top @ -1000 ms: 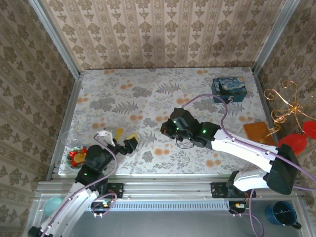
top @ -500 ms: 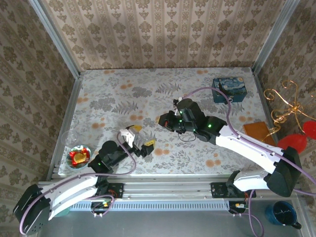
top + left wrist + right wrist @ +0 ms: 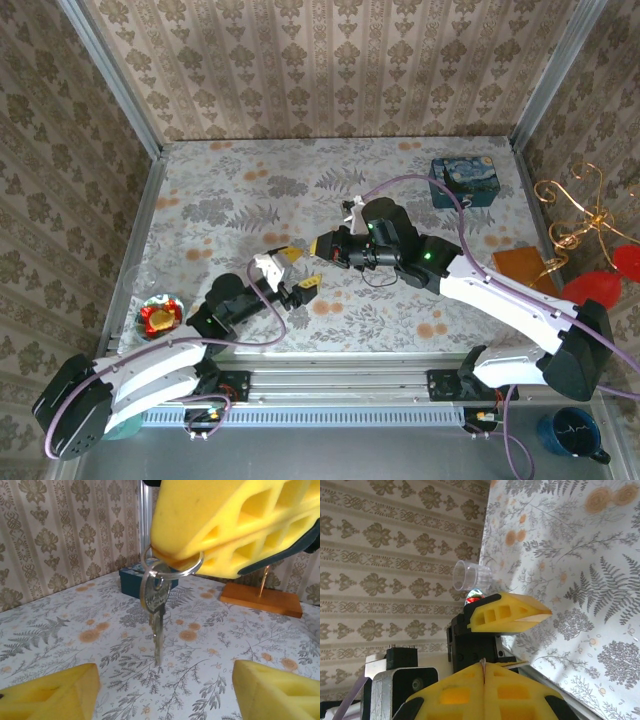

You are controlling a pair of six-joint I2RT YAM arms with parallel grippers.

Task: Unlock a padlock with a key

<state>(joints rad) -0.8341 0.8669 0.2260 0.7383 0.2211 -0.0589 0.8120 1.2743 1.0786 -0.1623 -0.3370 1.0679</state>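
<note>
My right gripper (image 3: pixel 325 243) hangs over the middle of the table, shut on a silvery key ring (image 3: pixel 172 566). From the ring dangle keys (image 3: pixel 156 605), clear of the tabletop. In the right wrist view, the right gripper (image 3: pixel 484 666) has its yellow pads pressed together on a thin metal edge. My left gripper (image 3: pixel 300 272) is open just left of the right one and faces it. In the left wrist view, the left gripper (image 3: pixel 165 680) has its fingers (image 3: pixel 55 692) wide apart below the hanging keys. I cannot make out the padlock.
A blue swirl-painted tin (image 3: pixel 462 180) stands at the back right, and an orange wooden base (image 3: pixel 520 268) with a gold wire stand sits at the right edge. A clear cup (image 3: pixel 140 277) and a red-and-gold object (image 3: pixel 158 315) lie at the left edge.
My left arm has reached forward and right, bringing its open gripper close under the right gripper. The right gripper has lifted a little and shifted left with the keys.
</note>
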